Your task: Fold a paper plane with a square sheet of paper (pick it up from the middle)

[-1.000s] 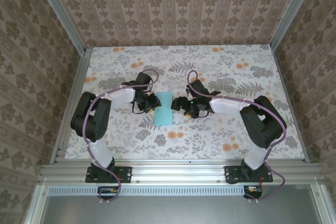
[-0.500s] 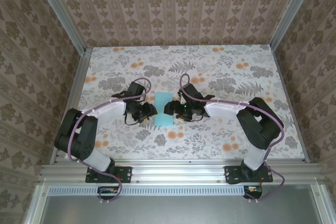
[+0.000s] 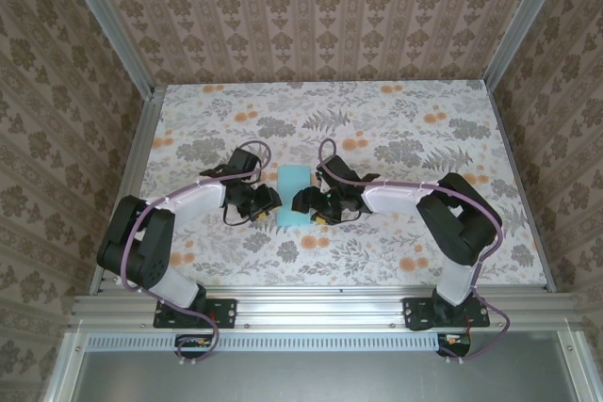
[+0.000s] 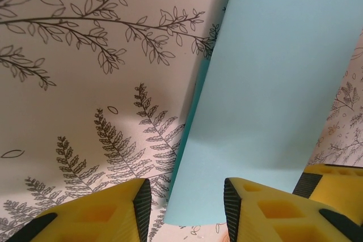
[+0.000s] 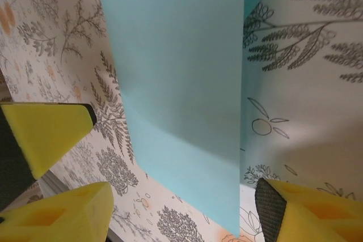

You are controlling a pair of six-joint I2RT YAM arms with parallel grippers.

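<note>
The square sheet of paper [image 3: 292, 182] lies mid-table as a narrow turquoise rectangle, a second layer showing along one long edge. My left gripper [image 3: 268, 202] sits low at its near-left side and my right gripper [image 3: 302, 202] at its near-right side. In the left wrist view the paper [image 4: 272, 94] runs away from me; its near corner lies between the left gripper's [image 4: 186, 211] open jaws, unclamped. In the right wrist view the paper [image 5: 181, 66] has its near end in the wide gap of the right gripper [image 5: 181, 211], untouched by the pads. No paper plane shape shows.
The floral tabletop [image 3: 396, 120] stretches behind and to both sides of the paper. Aluminium frame rails [image 3: 311, 306] run along the near edge, and patterned walls close the back and sides. Each wrist view shows the other gripper's yellow finger [image 5: 45, 131] close by.
Both arms have come in to the near end of the paper. The right jaws have narrowed a little. The paper stays on the table.
</note>
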